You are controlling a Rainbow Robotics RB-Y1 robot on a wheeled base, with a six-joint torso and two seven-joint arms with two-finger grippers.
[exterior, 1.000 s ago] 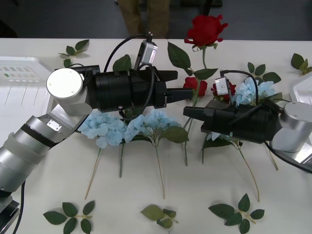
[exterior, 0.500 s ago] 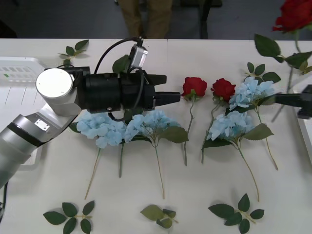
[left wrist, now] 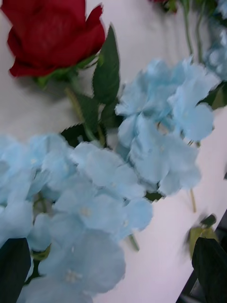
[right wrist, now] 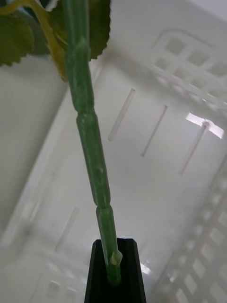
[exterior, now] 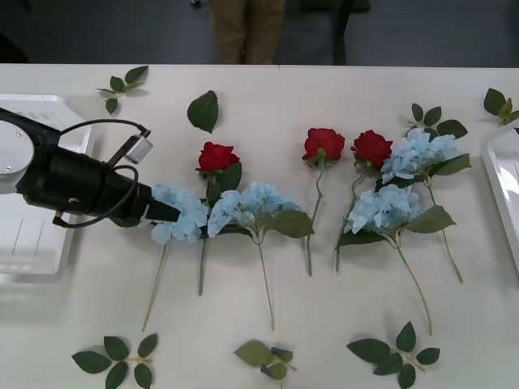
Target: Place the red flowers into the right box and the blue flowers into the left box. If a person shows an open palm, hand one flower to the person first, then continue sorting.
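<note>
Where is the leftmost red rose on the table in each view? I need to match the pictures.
Front view: the leftmost red rose lies left of centre, just beyond the left gripper.
Left wrist view: the same rose, beyond the blue flowers.
Right wrist view: another flower's stem, clamped in the right gripper over the right box.
Shared landmark: the blue flowers beside the rose.

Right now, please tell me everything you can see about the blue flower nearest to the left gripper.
The blue flower is an artificial pale-blue hydrangea: a wide, fluffy head of many small, fabric-like petals on a long thin stem. It lies flat on the white table, head away from the robot, stem toward it. The left gripper, fingers open, sits at the head's left edge. Its head touches a neighbouring blue head; a red rose lies just beyond.
</note>
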